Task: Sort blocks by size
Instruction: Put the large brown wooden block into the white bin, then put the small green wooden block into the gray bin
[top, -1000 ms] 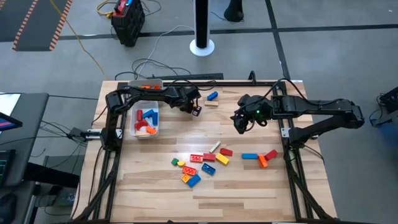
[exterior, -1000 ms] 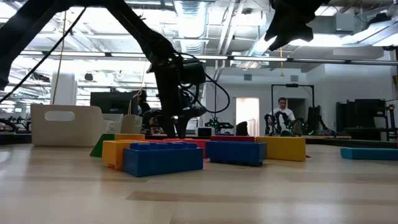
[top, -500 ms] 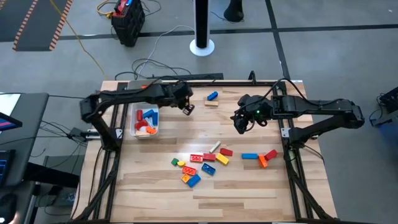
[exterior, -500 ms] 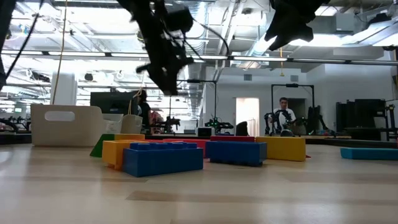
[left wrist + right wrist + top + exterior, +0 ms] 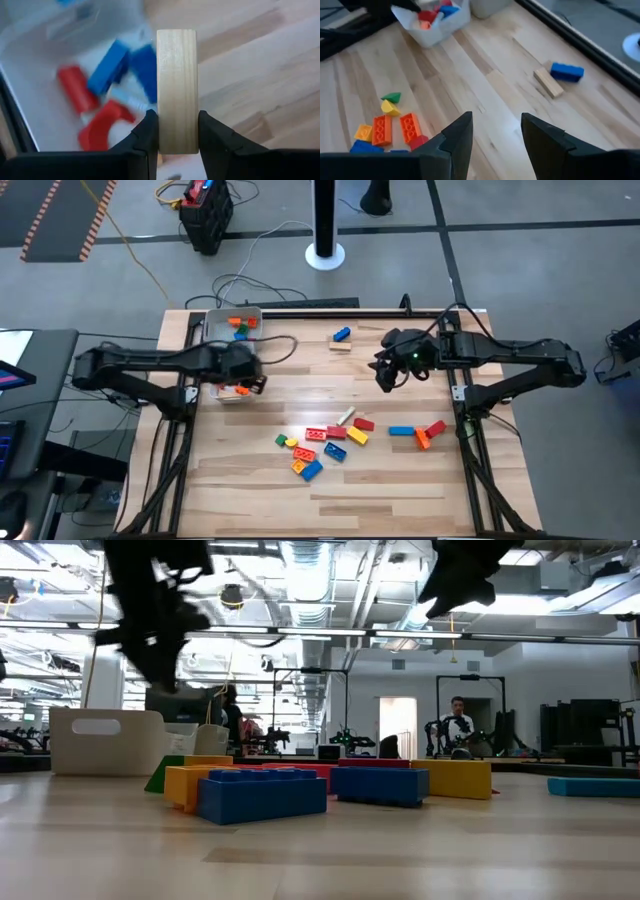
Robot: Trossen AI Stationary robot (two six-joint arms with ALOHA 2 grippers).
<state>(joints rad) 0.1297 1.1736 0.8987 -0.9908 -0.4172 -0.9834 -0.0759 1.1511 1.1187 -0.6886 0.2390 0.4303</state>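
My left gripper (image 5: 247, 378) hangs over a white tray (image 5: 27, 107) at the table's left and is shut on a pale wooden block (image 5: 176, 85). Red and blue blocks (image 5: 107, 82) lie in that tray below it. My right gripper (image 5: 495, 137) hovers open and holds nothing, above the table's far right part (image 5: 386, 376). A cluster of red, orange, yellow, blue and green blocks (image 5: 320, 445) lies flat on the table's middle. A blue block (image 5: 342, 334) and a tan bar (image 5: 341, 345) lie near the far edge. My left gripper pinches the pale block between its two fingers, which are on two opposite long sides near one end (image 5: 176, 137). The rest of the block sticks out past the fingertips. The gripper slants steeply down, and the block is lifted clear above the tray.
A second white tray (image 5: 213, 320) with orange and green blocks stands at the far left corner. A blue bar, an orange block and a red block (image 5: 420, 432) lie toward the right edge. Bare wood lies along the near edge (image 5: 330, 500).
My left gripper has risen from low over the table's far middle. It has swung toward the table's left edge and now hangs over the tray of red and blue blocks, still shut on the pale block.
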